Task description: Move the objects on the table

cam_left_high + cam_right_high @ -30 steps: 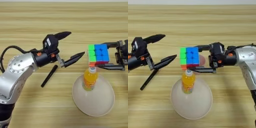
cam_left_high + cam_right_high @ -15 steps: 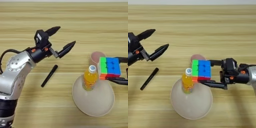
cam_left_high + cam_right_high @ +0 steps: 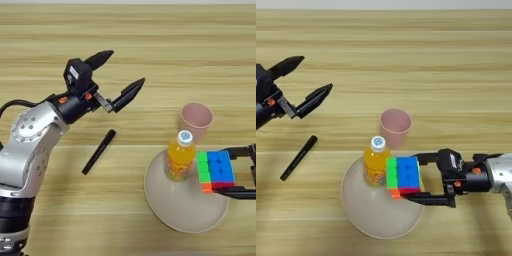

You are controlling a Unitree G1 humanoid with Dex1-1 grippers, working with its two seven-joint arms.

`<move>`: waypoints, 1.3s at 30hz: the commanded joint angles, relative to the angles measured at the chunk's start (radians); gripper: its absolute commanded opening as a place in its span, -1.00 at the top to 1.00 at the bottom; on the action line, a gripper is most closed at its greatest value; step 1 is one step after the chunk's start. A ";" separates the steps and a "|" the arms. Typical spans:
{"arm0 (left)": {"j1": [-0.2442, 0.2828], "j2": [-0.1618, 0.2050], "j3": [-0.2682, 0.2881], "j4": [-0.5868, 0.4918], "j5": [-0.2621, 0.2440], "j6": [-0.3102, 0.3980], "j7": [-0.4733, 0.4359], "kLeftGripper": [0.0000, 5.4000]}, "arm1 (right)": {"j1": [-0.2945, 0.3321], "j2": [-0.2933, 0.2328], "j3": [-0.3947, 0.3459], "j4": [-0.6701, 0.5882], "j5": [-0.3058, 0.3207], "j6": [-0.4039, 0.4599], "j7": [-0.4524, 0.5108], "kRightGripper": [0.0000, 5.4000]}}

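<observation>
My right gripper sits in the lower right of the frame, its two black fingers clamped on the multicoloured puzzle cube, one finger along the cube's top edge and one along its bottom edge. The cube shows a green column on its left, blue squares across the rest of the facing side, and an orange and red strip along the bottom. I hold it over the right part of the large round cream plate, just beside the small orange juice bottle with a white cap, which stands upright on the upper part of the plate. I cannot tell whether the cube touches the bottle or the plate.

Just above the bottle, beyond the plate's upper rim, a pale pink plastic cup stands upright with its mouth open to the top.

My left gripper hangs in the upper left of the frame, its two pointed black fingers spread wide apart and holding nothing. Below it, the slim black marker pen lies slanted on the light-brown wood-grain tabletop, its upper end pointing up and to the right, well apart from the plate and clear of my left fingers.
</observation>
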 commanded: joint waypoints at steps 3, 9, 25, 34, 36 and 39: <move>0.006 -0.006 -0.007 -0.002 0.014 -0.017 0.005 -1.00 | -0.007 -0.009 0.052 0.047 -0.042 -0.034 0.019 -0.23; 0.015 -0.005 -0.006 -0.015 0.007 -0.018 0.004 -1.00 | -0.031 0.025 0.099 0.132 -0.074 -0.061 0.011 -0.23; 0.022 0.010 0.005 -0.026 -0.001 -0.016 -0.006 -1.00 | -0.136 0.163 0.189 0.403 -0.197 -0.199 -0.072 -0.23; 0.026 0.013 0.005 -0.038 -0.004 -0.012 -0.009 -1.00 | -0.142 0.168 0.204 0.450 -0.217 -0.222 -0.068 -0.23; 0.027 0.012 0.004 -0.038 -0.003 -0.014 -0.009 -1.00 | -0.143 0.166 0.204 0.463 -0.219 -0.225 -0.066 -0.23; 0.028 0.011 0.002 -0.037 -0.002 -0.014 -0.010 -1.00 | -0.144 0.165 0.206 0.482 -0.225 -0.230 -0.066 -0.23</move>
